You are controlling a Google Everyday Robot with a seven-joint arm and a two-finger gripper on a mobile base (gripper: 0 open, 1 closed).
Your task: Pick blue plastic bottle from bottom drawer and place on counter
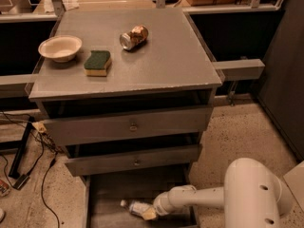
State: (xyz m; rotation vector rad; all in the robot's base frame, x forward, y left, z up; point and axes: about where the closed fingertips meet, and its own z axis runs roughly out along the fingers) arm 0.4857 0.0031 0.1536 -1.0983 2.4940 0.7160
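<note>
From where I stand, the bottom drawer (107, 194) is pulled out at the foot of the cabinet, and the blue plastic bottle (134, 206) lies on its side in that drawer, white cap pointing toward about 10 o'clock. The white arm (204, 198) reaches in from 3 o'clock, low over the drawer, and the gripper (148, 214) sits right against the bottle's base end, at its 4 o'clock. Whether it is clamped on the bottle or only touching it, I cannot tell. Above, the two upper drawers (128, 126) stick out a little. On the counter (171, 61) a pale bowl (60, 48) sits at 9 o'clock, a green-and-yellow sponge (98, 63) just beside it, and a crushed can (133, 36) toward 12 o'clock. Cables (45, 175) trail over the floor at the cabinet's 8 o'clock.
</note>
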